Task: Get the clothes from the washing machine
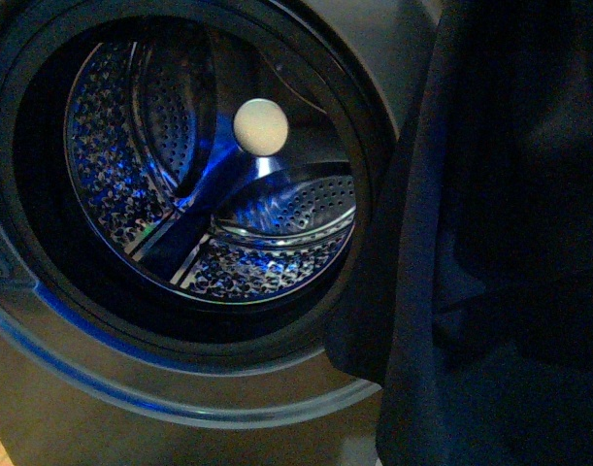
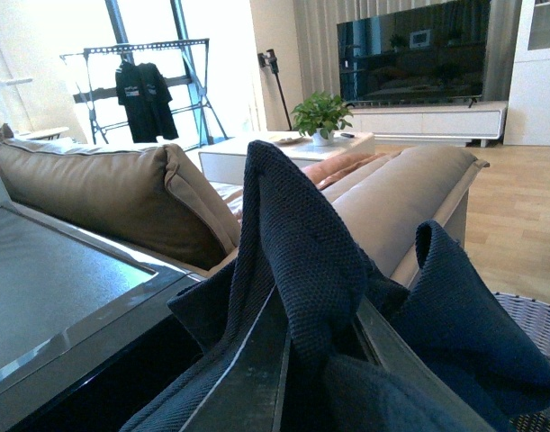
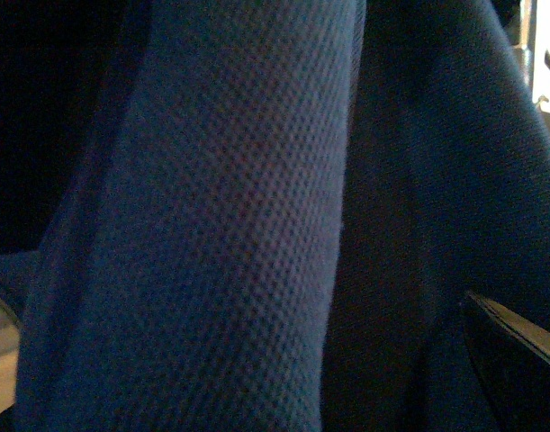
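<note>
Clothes [image 1: 500,243] hang outside the washer [image 1: 73,388], right of its drum [image 1: 131,165], draped over my left gripper's fingers [image 2: 247,387] and against my right gripper's finger [image 3: 519,349]. Folds hide both grips, so I cannot tell them.

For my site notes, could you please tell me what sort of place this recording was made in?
Most likely a home, an open living room with a laundry spot: a sofa, a large TV and a drying rack show in the left wrist view, and a washing machine fills the front view.
</note>
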Available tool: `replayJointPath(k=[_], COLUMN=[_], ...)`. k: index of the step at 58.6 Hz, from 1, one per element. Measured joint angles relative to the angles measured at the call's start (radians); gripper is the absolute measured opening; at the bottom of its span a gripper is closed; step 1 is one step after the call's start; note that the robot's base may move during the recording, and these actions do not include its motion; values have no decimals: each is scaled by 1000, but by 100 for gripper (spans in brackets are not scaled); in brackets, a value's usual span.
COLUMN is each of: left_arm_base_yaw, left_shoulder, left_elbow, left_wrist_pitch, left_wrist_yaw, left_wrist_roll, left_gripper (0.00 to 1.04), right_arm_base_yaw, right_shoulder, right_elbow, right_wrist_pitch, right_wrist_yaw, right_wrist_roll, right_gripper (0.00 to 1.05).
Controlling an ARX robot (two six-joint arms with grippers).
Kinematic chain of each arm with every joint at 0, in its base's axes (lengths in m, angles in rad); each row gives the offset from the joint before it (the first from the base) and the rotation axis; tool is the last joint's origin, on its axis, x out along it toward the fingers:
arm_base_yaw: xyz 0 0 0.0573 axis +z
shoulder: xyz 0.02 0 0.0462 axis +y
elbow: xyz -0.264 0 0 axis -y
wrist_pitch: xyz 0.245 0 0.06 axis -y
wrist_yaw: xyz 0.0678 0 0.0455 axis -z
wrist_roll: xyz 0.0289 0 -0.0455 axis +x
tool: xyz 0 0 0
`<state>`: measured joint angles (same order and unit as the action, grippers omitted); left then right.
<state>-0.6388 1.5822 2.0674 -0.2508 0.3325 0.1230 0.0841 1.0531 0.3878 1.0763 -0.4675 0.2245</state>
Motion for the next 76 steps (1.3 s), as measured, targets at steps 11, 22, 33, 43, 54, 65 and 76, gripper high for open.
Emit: replayJointPath(k=[11,22,33,43,54,65,76], left_arm_base_yaw=[0,0,0,0,0,0,0], left_shoulder=[0,0,0,0,0,0,0], left_elbow=[0,0,0,0,0,0,0], left_wrist_pitch=[0,0,0,0,0,0,0], left_wrist_yaw=[0,0,0,0,0,0,0], left_wrist_roll=[0,0,0,0,0,0,0], left_gripper=[13,13,13,13,13,13,13], right_arm_base_yaw=[35,49,-3,-68,-29,43,113], right_shoulder=[0,40,116,154,203,232,259], right_elbow=[2,-6,-6,-5,29,77,117], right_wrist_pitch=[44,109,177,198,180,151,126], right_wrist_yaw=[113,163,212,141,-12,-25,30], right_wrist_roll=[-100,-155,-164,-127,-25,15,9], right_gripper=[97,97,97,97,97,97,97])
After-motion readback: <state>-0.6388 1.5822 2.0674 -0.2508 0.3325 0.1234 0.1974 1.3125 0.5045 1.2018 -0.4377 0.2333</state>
